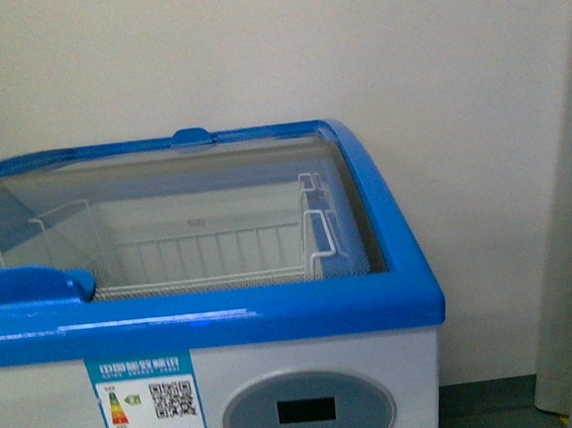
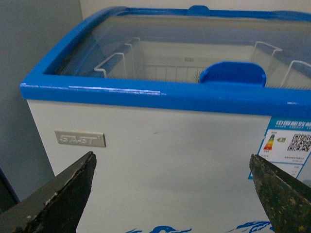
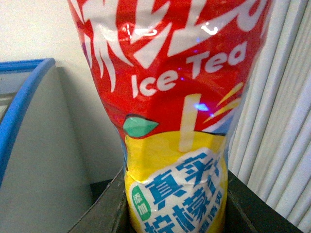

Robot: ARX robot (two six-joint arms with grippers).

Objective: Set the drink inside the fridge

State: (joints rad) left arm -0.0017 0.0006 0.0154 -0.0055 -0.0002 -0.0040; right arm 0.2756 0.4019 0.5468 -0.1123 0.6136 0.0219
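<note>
right gripper [image 3: 175, 216] clamps glossy drink [image 3: 175, 97]; left gripper [image 2: 171, 160] spread wide (pitted dark fingers [image 2: 63, 194]).

Your front camera looks down at the right half of the fridge [image 1: 416, 357], close. Your left wrist camera faces its left front — both share the blue lid handle [image 1: 34, 285]. Your right wrist camera sits tight against the drink [image 3: 175, 121].

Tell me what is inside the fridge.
Inside the fridge, white wire baskets hang with nothing seen in them. The space beneath them and the part behind the blue handle are hidden.
</note>
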